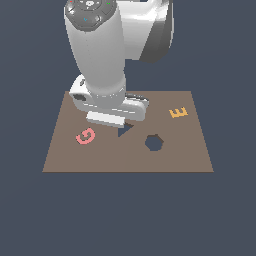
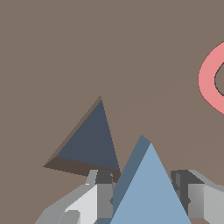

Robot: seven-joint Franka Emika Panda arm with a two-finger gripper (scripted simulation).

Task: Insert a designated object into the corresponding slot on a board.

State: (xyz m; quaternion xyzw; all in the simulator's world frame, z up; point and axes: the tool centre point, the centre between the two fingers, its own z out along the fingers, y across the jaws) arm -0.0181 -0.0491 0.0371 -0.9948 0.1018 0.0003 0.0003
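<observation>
The light-blue triangle piece [image 2: 148, 192] is held between my two fingers [image 2: 103, 192], its tip pointing away from the wrist. My gripper [image 2: 146, 194] is shut on it. Just beyond the piece lies the dark triangle-shaped slot [image 2: 89, 142] in the brown board [image 2: 109, 48]; the piece hangs above the board, offset to one side of the slot. In the exterior view my hand [image 1: 107, 107] hovers low over the board [image 1: 175, 160], covering a small part of the slot [image 1: 126, 129]; the triangle piece itself is hidden there.
A pink G [image 1: 85, 135] lies on the board toward the exterior view's left, and its curve shows in the wrist view [image 2: 212, 81]. A yellow E [image 1: 178, 112] lies toward the right. A dark hexagon-like hole [image 1: 154, 142] sits beside the slot.
</observation>
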